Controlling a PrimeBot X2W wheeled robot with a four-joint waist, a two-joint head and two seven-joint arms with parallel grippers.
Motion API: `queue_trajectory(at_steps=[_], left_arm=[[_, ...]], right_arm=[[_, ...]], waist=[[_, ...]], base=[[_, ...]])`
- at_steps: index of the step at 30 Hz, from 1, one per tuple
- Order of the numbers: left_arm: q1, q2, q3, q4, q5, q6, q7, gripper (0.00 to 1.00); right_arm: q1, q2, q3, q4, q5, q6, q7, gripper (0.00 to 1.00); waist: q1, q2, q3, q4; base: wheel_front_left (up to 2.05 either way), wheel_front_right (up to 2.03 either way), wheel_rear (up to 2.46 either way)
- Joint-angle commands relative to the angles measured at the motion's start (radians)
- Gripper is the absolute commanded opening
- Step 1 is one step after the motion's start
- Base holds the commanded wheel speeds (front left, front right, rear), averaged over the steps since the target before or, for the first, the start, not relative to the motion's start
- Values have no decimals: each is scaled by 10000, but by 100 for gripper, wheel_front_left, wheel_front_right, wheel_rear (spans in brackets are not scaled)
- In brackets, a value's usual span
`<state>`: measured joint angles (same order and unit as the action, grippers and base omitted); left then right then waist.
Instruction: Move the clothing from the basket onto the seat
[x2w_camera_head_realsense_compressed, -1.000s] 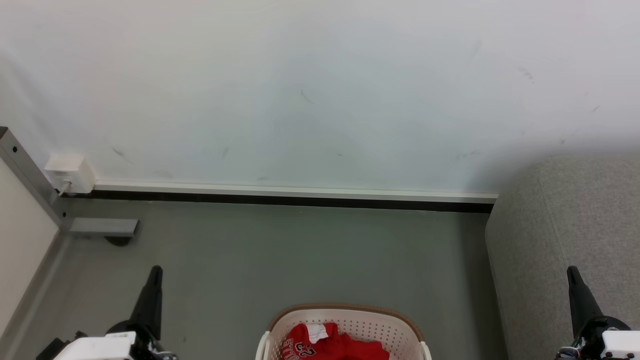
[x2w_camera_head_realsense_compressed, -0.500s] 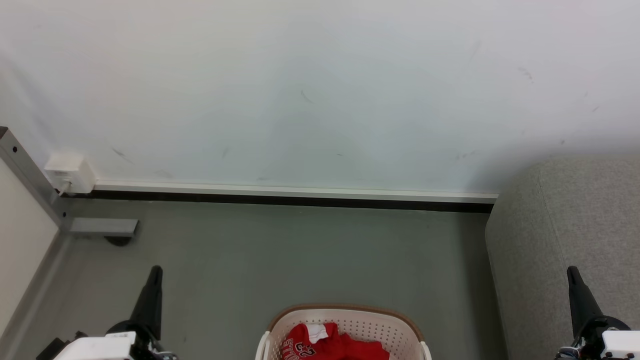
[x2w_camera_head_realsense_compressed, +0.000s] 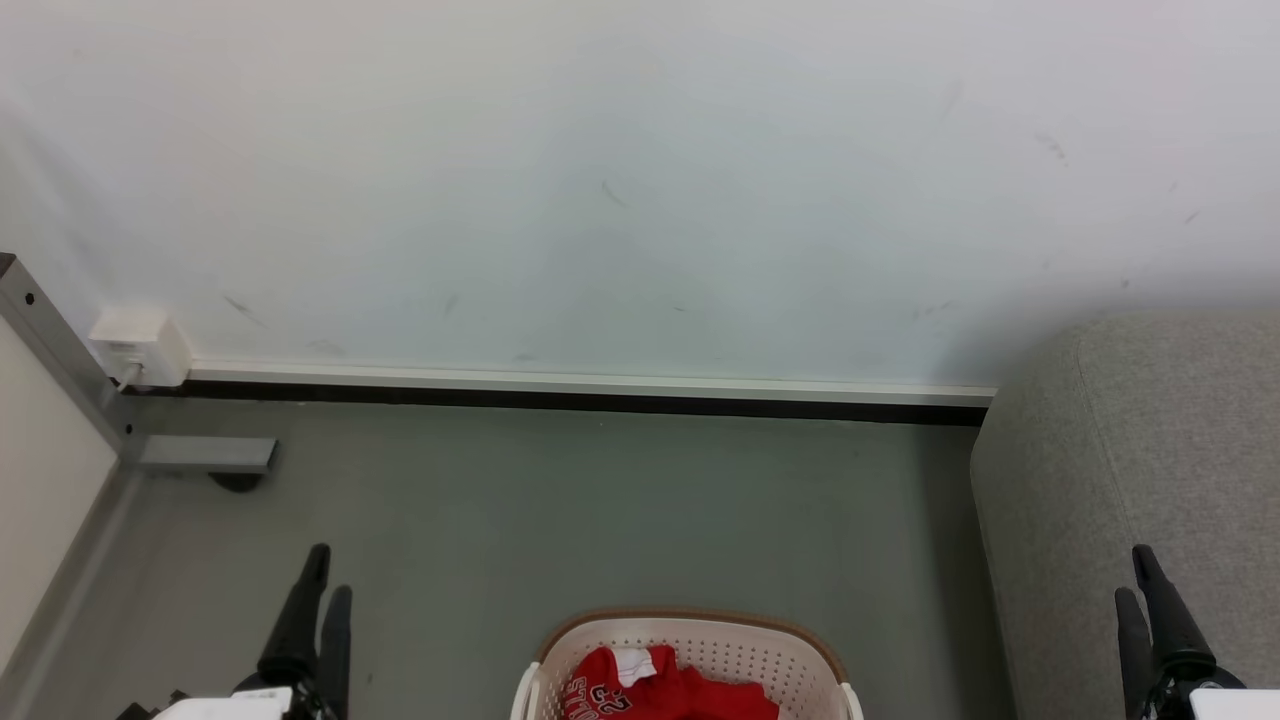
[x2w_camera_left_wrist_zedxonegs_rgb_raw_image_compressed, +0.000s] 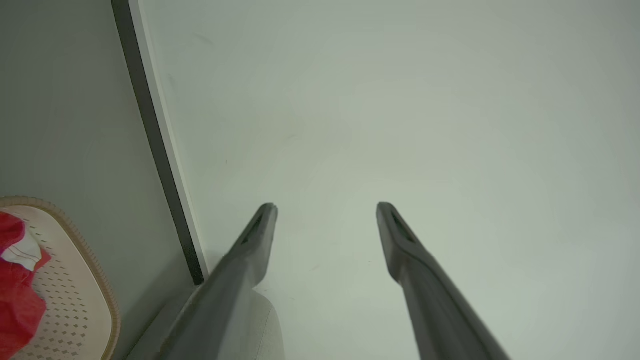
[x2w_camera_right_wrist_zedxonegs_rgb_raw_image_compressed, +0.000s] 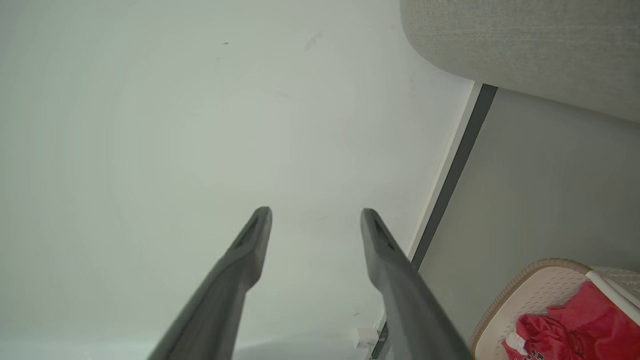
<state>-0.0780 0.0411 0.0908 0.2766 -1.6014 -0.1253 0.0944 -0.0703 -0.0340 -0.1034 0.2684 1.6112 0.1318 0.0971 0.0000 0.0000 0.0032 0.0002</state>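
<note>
Robot poised over a grey floor (x2w_camera_head_realsense_compressed: 600, 500), nothing picked up yet.

On its right stands the large light grey woven-fabric seat (x2w_camera_head_realsense_compressed: 1140, 480). Low and central, an oval cream-white perforated plastic basket (x2w_camera_head_realsense_compressed: 690, 622) holds the bright red soft clothing (x2w_camera_head_realsense_compressed: 680, 690). The left gripper (x2w_camera_head_realsense_compressed: 331, 572) and right gripper (x2w_camera_head_realsense_compressed: 1131, 572) flank it, fingers parted and empty. The left seems slightly nearer the clothing, the right nearer the seat.

We are facing a pale far wall (x2w_camera_head_realsense_compressed: 640, 180), faint dark scuffs marking it. A white skirting (x2w_camera_head_realsense_compressed: 590, 381) with a black strip (x2w_camera_head_realsense_compressed: 560, 401) under it is meeting the grey floor (x2w_camera_head_realsense_compressed: 600, 500). At the far left a small white box (x2w_camera_head_realsense_compressed: 140, 347) is sitting on the wall beside a grey metal post (x2w_camera_head_realsense_compressed: 55, 345), whose flat foot (x2w_camera_head_realsense_compressed: 205, 454) is lying on the floor. A cream panel (x2w_camera_head_realsense_compressed: 45, 480) is standing left of the post.
</note>
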Motion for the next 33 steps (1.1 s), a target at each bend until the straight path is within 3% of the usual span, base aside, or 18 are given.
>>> queue_trajectory(at_steps=[1,8,15,22,33], left_arm=[[-183,33,-81,-171,89,-21,-116,100],[-217,41,-391,-129,439,12,-455,100],[-268,48,-705,-200,1450,257,-771,100],[-302,54,-1096,-227,2764,636,-1018,100],[-426,64,-1937,-113,5701,1237,-1448,100]], right_arm=[[-72,-96,35,-229,-114,-1,-113,100],[86,-226,206,-341,-847,-2,-480,100],[232,-224,233,-643,-2536,-3,-794,100],[360,-281,436,-953,-4324,-4,-1045,100],[473,-603,867,-1022,-7227,-6,-1469,100]], waist=[[1,0,0,1],[1,0,-1,-22],[0,0,-8,-52],[0,0,-11,-75],[0,0,-31,-99]], base=[[0,0,0],[0,0,0],[0,0,0],[0,0,0],[0,0,0]])
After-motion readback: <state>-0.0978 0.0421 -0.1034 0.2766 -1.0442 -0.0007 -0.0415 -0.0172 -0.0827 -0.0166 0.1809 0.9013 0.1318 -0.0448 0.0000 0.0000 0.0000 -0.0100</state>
